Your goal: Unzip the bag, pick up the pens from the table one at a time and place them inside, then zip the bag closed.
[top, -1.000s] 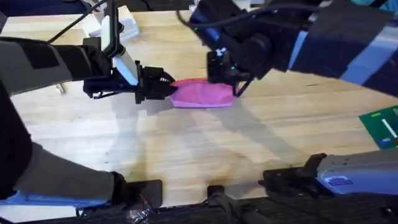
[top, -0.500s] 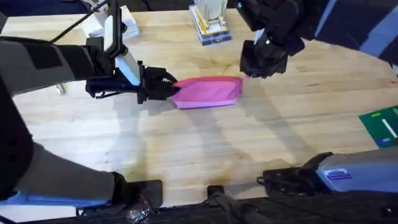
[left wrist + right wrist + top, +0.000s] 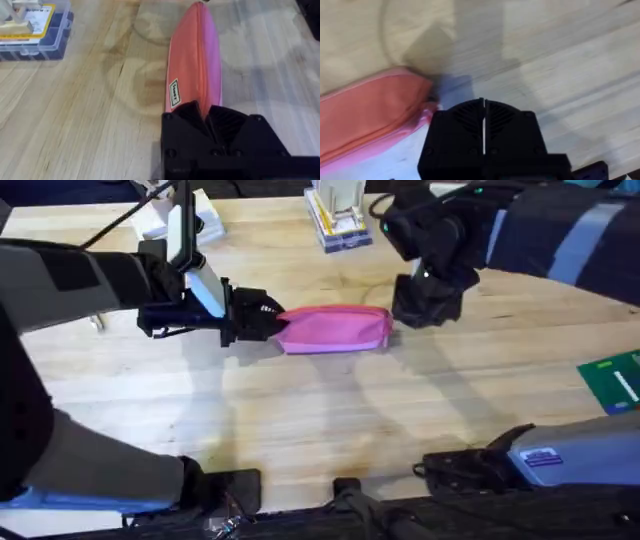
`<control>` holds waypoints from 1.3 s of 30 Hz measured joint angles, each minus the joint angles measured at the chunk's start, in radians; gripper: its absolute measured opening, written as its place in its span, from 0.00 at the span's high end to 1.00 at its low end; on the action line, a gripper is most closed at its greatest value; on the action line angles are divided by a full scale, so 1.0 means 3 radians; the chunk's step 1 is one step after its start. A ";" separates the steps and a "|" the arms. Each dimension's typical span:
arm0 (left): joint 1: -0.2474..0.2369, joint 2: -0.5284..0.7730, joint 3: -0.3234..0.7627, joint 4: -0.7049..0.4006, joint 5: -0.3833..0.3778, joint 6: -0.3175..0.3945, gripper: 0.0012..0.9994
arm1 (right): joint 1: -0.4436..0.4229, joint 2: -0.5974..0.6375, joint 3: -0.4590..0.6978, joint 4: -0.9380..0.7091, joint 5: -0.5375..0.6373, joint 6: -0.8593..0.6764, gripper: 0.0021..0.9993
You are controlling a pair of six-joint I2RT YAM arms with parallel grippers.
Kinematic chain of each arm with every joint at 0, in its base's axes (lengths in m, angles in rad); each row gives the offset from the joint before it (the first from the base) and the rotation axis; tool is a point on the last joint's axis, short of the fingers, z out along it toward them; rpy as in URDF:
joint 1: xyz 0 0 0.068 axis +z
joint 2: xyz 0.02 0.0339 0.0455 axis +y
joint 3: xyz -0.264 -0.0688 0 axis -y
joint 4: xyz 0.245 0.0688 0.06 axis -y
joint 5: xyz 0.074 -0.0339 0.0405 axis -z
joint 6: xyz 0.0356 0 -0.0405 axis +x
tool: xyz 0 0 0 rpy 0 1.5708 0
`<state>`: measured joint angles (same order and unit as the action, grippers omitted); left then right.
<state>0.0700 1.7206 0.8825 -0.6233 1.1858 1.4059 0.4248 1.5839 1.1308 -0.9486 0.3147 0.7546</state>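
- bag lies mid-table, zip looking closed along its length, no pens seen around it.
- left gripper is clamped on the bag's near end.
- right gripper sits at the bag's far end, fingers pressed together, apparently empty.
- likely the final zipping stage.

I see the wooden table, pink bag lying mid-table, clear plastic box at the far edge, green board at right.

Pink bag zipped, lying lengthwise on wooden table.
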 joint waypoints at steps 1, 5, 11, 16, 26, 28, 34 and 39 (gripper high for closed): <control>0.0009 0.0000 0.0001 -0.0001 -0.0004 0.0000 0.96 | -0.0019 0.0000 -0.0032 -0.0023 0.0031 -0.0001 0.97; 0.0022 0.0000 0.0001 -0.0001 -0.0005 0.0000 0.96 | -0.0061 0.0007 -0.0063 -0.0021 0.0130 -0.0014 0.63; 0.0024 0.0000 0.0001 -0.0001 -0.0010 0.0000 0.96 | -0.0068 -0.0122 0.0043 -0.0212 0.0174 -0.0189 0.00; 0.0024 0.0000 0.0001 -0.0002 -0.0010 0.0000 0.96 | -0.0065 -0.0614 0.0175 -0.0297 0.0174 -0.0348 0.00; 0.0050 -0.0001 0.0005 0.0000 0.0013 -0.0013 0.01 | -0.0065 -0.1495 0.0205 -0.0323 0.0207 -0.0464 0.00; 0.0050 -0.0001 0.0004 0.0011 0.0010 -0.0012 0.01 | -0.0065 -0.1548 0.0205 -0.0322 0.0241 -0.0492 0.00; 0.0050 -0.0002 0.0005 0.0032 -0.0158 -0.0010 0.00 | -0.0065 -0.1594 0.0205 -0.0320 0.0285 -0.0742 0.00; 0.0050 -0.0456 0.0005 -0.0002 -0.0608 -0.0094 0.00 | -0.0065 -0.1611 0.0205 -0.0329 0.0296 -0.0948 0.00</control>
<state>0.0849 1.5840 0.8841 -0.6238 1.0035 1.3778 0.4053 1.1007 1.1923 -1.0473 0.4035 0.4703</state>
